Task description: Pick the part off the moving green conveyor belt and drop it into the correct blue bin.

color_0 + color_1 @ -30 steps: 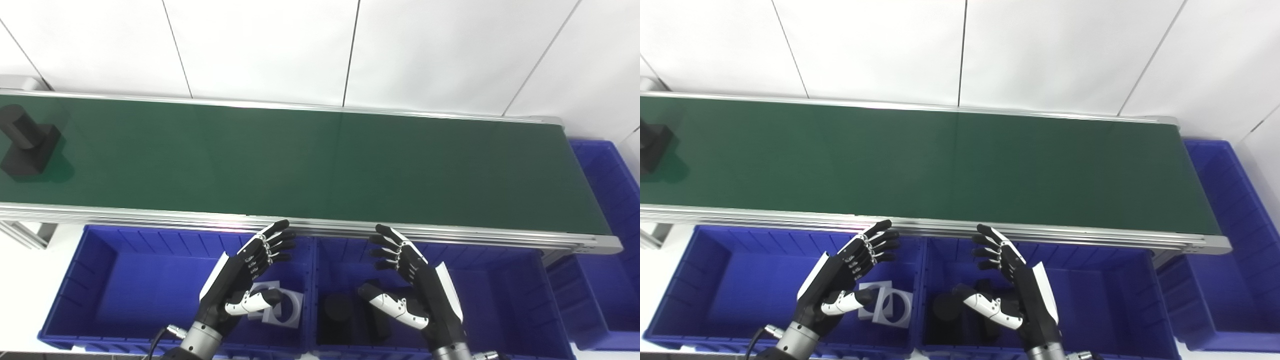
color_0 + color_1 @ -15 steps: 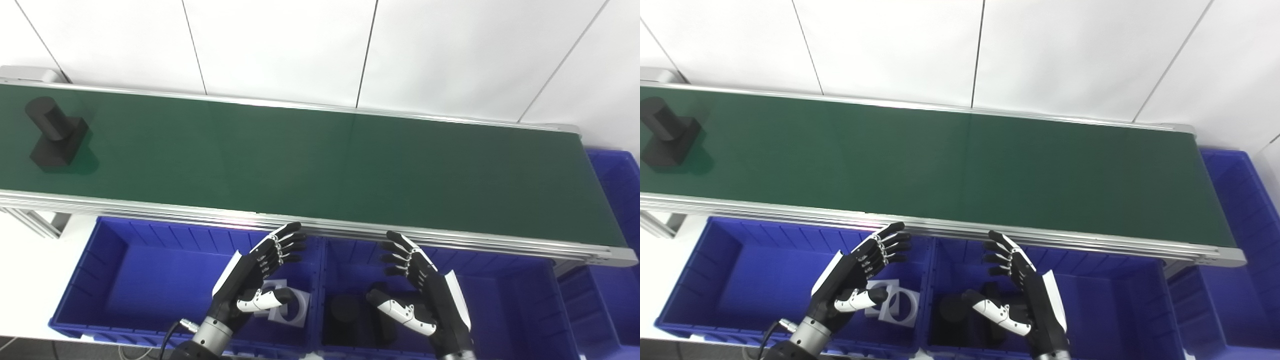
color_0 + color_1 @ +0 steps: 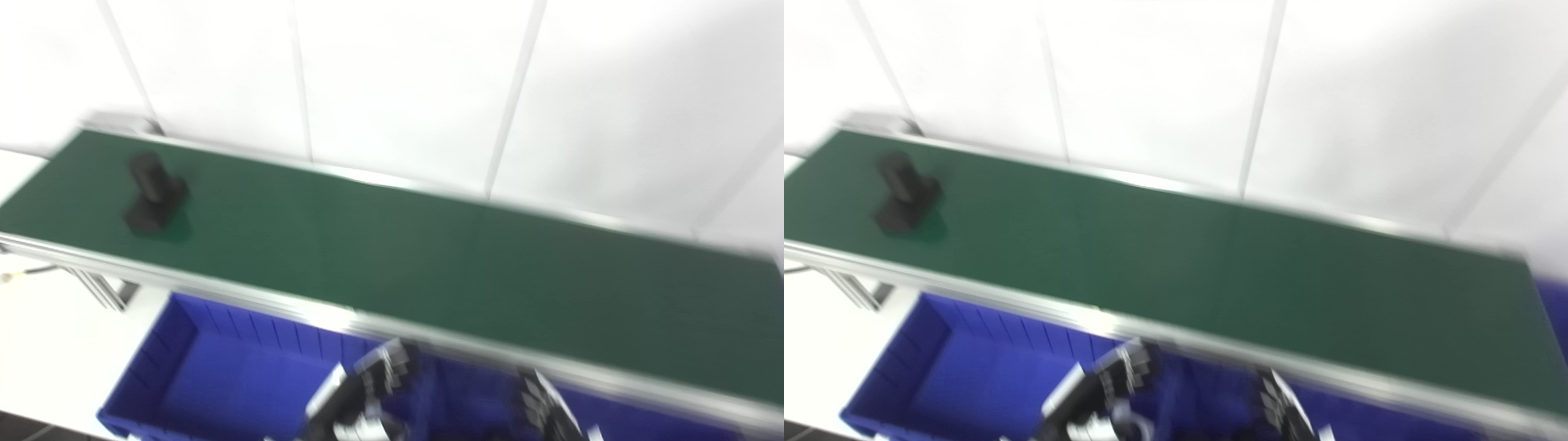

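Note:
A black part [image 3: 153, 196], a round peg standing on a square block, rides near the left end of the green conveyor belt [image 3: 429, 263]; it also shows as the black part [image 3: 903, 196] in the right eye view. Both views are motion-blurred. My left hand [image 3: 367, 392] and right hand [image 3: 548, 410] sit low at the bottom edge, in front of the belt's near rail and above the blue bins [image 3: 233, 380]. They are far right of the part. Their fingers look stretched out and hold nothing. The palms are cut off by the picture's edge.
The belt's aluminium near rail [image 3: 257, 297] runs between my hands and the belt. A metal support leg [image 3: 101, 288] stands under the belt's left end. A white panelled wall [image 3: 398, 79] lies behind. Another blue bin [image 3: 1554, 297] peeks past the belt's right end.
The camera has swung up and left, blurring the picture and pushing the bins and hands toward the bottom edge. The black part has travelled rightward along the belt.

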Available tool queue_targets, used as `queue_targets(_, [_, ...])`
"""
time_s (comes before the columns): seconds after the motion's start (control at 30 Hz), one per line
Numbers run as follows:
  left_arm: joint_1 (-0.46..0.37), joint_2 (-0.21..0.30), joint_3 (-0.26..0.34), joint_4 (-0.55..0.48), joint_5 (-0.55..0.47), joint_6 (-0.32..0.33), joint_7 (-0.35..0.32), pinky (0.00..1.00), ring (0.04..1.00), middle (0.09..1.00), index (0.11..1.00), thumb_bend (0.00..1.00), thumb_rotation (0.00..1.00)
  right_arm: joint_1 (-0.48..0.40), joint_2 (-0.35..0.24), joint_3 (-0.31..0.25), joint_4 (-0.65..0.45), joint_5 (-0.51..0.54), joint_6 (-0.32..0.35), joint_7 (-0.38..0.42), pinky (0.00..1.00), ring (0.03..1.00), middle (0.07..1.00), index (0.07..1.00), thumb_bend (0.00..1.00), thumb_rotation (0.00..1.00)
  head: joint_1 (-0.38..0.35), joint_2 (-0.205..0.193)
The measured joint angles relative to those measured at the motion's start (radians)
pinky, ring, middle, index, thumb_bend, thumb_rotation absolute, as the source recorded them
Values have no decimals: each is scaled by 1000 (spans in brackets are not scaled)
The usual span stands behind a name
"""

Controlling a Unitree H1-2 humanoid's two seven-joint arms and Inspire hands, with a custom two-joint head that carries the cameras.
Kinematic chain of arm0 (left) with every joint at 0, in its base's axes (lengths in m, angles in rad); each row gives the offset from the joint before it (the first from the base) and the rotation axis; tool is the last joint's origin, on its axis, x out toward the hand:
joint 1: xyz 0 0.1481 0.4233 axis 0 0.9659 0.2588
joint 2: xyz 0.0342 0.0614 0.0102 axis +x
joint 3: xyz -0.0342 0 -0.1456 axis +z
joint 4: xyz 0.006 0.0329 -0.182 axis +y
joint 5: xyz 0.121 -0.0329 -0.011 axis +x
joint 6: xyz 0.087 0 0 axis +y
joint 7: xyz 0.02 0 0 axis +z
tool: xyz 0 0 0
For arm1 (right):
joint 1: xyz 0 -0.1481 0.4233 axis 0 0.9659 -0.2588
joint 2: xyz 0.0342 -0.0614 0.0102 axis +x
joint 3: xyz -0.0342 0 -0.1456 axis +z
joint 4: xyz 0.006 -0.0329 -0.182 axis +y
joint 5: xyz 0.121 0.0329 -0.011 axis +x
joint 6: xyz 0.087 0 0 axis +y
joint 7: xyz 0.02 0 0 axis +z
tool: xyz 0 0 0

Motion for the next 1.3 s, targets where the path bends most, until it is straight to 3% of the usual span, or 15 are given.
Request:
queue_targets(0.03, [-3, -5, 2, 11, 1, 0, 0, 764, 805, 829, 863, 963, 485, -7, -1, -3, 15, 3, -11, 0, 659, 746, 809, 861, 585, 341, 22, -25])
queue_targets(0.2, [-25, -19, 11, 59, 17, -1, 0, 753, 793, 817, 851, 972, 461, -37, -1, -12, 70, 15, -27, 0, 666, 749, 816, 874, 560, 302, 55, -74])
queue_targets(0.5, [-51, -38, 31, 102, 19, -1, -2, 737, 781, 811, 835, 979, 462, -48, 0, -28, 98, 25, -30, 0, 648, 739, 815, 886, 549, 274, 80, -120])
queue_targets(1.07, [-84, -67, 44, 165, 41, -1, -13, 714, 767, 805, 830, 971, 457, -69, -39, -35, 93, 77, -38, 19, 645, 748, 822, 903, 567, 200, 163, -146])
queue_targets(1.3, [-85, -82, 41, 166, 44, -1, -11, 711, 761, 798, 828, 959, 446, -73, -57, -45, 21, 110, -39, 48, 637, 738, 810, 892, 576, 170, 177, -148])
